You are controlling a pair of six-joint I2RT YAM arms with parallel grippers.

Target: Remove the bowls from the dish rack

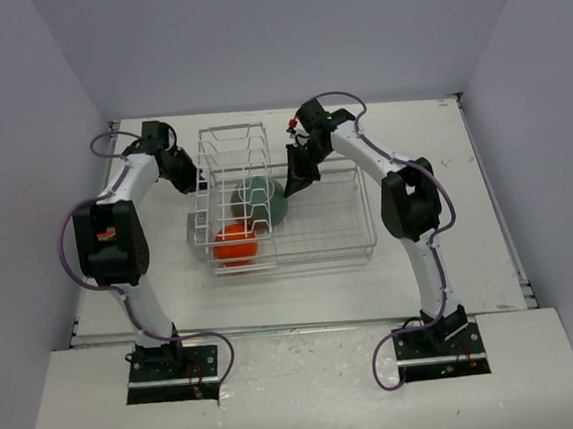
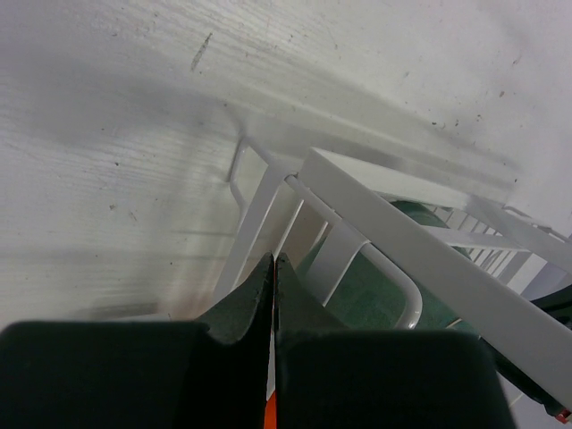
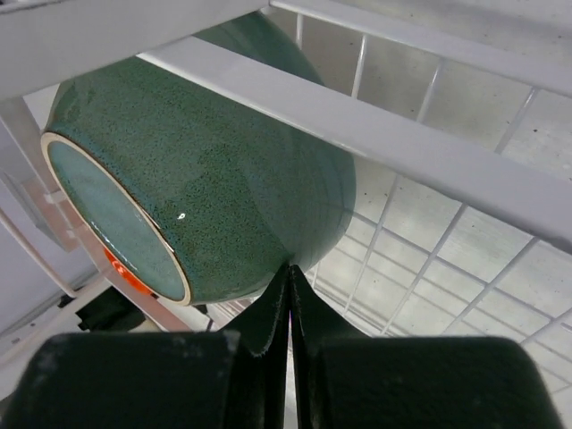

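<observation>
My right hand [image 3: 290, 279], clenched and empty, noses at the teal bowl [image 3: 223, 170] standing on edge in the rack [image 1: 328, 233]. My left hand [image 2: 273, 264], also clenched, waits outside the rack's left wall. The orange bowl [image 1: 235, 242] lies beside the teal. Risk: the rack crosses over the bowl, so a shut-fingered push may topple it or drag the rack across the table [image 1: 451, 260].

Left arm [image 1: 135, 178], right arm [image 1: 363, 153]: white tubular links, black blocky joint housings. Purple cables [image 1: 65, 242] loop along each arm down to black base plates [image 1: 174, 365]. Orange patch on left elbow housing [image 1: 109, 248]. Small red part [image 1: 288, 126] by right wrist. Dark matte gripper fingers [image 2: 237, 308], wedge-tapered.
</observation>
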